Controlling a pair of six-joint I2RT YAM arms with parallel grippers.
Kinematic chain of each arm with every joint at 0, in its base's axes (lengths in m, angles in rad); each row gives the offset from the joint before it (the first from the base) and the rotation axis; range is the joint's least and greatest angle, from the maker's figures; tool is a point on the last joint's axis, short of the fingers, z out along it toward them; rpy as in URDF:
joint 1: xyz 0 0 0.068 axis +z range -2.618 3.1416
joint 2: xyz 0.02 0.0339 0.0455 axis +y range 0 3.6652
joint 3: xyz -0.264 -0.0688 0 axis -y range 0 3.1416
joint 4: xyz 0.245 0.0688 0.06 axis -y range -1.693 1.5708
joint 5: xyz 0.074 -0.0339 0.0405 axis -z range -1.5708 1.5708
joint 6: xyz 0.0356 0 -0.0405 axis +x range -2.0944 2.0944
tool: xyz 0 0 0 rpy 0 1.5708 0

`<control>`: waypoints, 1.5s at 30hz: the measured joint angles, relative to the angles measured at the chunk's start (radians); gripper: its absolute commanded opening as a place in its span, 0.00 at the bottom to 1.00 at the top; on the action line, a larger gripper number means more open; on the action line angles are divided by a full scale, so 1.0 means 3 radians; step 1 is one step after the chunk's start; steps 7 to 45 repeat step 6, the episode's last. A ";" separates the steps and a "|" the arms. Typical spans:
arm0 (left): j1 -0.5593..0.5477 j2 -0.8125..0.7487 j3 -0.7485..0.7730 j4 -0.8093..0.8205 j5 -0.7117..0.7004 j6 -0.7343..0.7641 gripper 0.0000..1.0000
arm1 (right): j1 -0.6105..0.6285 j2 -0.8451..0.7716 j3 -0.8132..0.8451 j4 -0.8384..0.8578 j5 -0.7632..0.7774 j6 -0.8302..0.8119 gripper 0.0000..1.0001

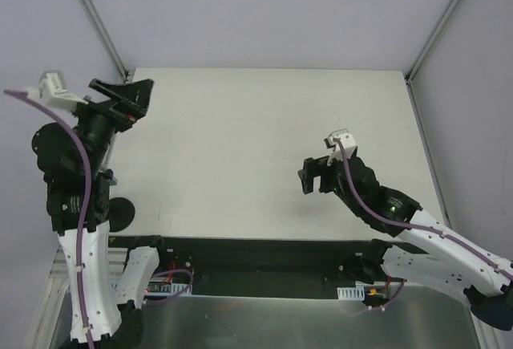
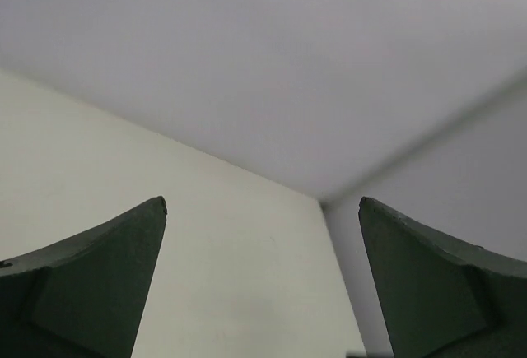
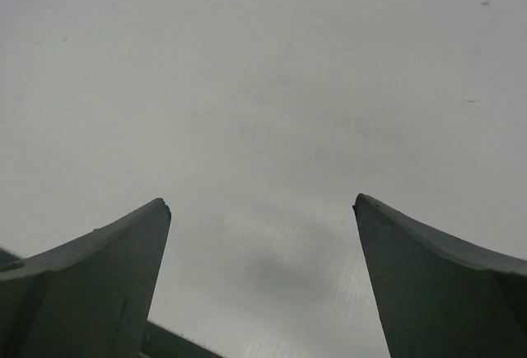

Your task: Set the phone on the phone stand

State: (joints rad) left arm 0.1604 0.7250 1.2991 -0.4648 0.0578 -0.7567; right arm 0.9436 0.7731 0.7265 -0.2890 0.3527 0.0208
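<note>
Pale grey walls close in a white table (image 1: 264,148) that fills the middle of the overhead view. At the upper left of that frame the left gripper (image 1: 122,92) is lifted high near the table's far left corner. Its own camera shows the two dark fingers (image 2: 90,284) spread wide, with only the tabletop and the wall corner between them (nothing is held). At the centre right, the right gripper (image 1: 314,174) hovers well above the table. Its fingers (image 3: 90,292) are also parted wide over the bare white surface.

At the lower left of the overhead frame, just beside the left arm (image 1: 80,196), a flat round black disc shows at the table's near edge. This looks like the base of the phone stand (image 1: 122,214), and the arm covers its stem and holder. The phone cannot be made out in any view. Whether it sits on the stand behind the arm cannot be told.
</note>
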 measured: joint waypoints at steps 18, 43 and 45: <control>-0.0287 0.0575 -0.0055 0.1882 0.2366 -0.0327 0.99 | -0.0009 -0.0324 0.0497 -0.0692 0.0949 0.0064 0.97; -0.0287 0.0575 -0.0055 0.1882 0.2366 -0.0327 0.99 | -0.0009 -0.0324 0.0497 -0.0692 0.0949 0.0064 0.97; -0.0287 0.0575 -0.0055 0.1882 0.2366 -0.0327 0.99 | -0.0009 -0.0324 0.0497 -0.0692 0.0949 0.0064 0.97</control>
